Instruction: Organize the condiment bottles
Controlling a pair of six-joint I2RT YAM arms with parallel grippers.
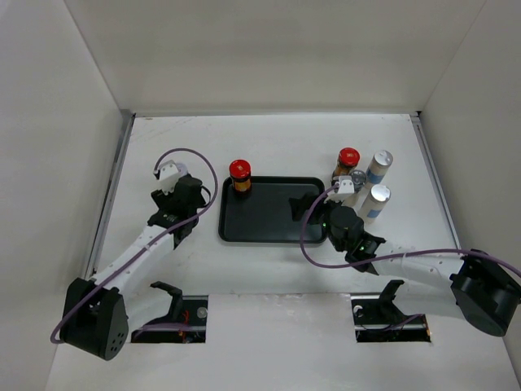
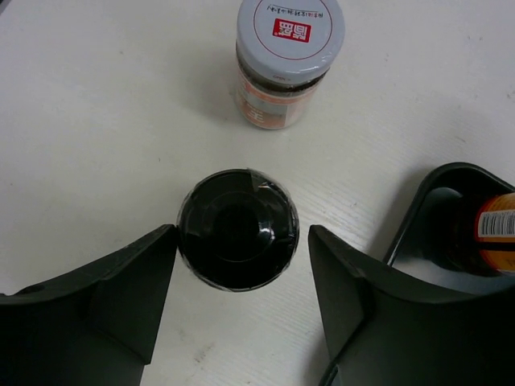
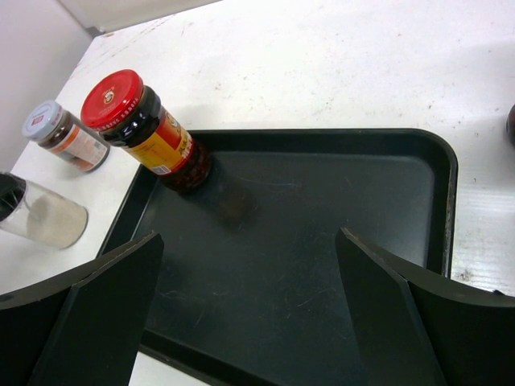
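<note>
In the left wrist view my left gripper is open, with the black-capped bottle standing between its fingers and a small gap on each side. A pale-lidded jar stands on the table beyond it. A red-capped dark jar stands in the far-left corner of the black tray. My right gripper is open and empty above the tray floor. The right wrist view also shows that jar. A second red-capped jar and two silver-capped cylinders stand to the right of the tray.
A small grey-lidded jar stands among the group on the right. White walls close in the table on the left, back and right. In the top view the left arm hides the black-capped bottle and part of the pale-lidded jar.
</note>
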